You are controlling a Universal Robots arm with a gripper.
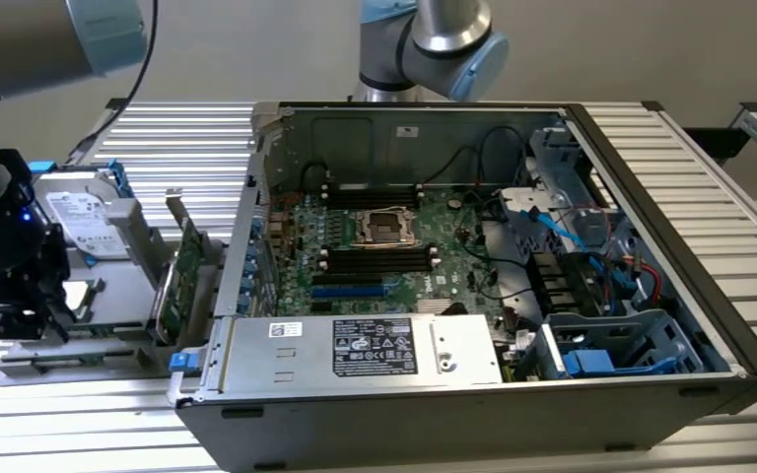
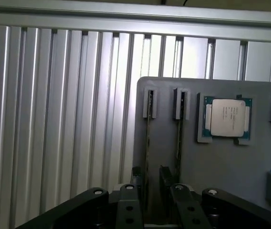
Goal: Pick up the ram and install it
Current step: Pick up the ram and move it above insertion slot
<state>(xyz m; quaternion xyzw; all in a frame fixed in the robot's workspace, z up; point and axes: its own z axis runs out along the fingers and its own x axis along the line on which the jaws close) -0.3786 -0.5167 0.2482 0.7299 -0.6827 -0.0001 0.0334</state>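
1. The hand point(image 2: 155, 192) hovers over the grey tray point(image 2: 230, 167), fingers apart and gripping nothing.
2. The ram point(image 2: 147, 143) stands on edge in the tray, just beside a second stick point(image 2: 178, 140).

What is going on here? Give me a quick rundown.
A robot arm's gripper hangs with open fingers over a grey parts tray that sits beside the open computer case. A ram stick and a second ram stick stand on edge in the tray's slots, next to a processor. The gripper holds nothing; both sticks sit in the tray.
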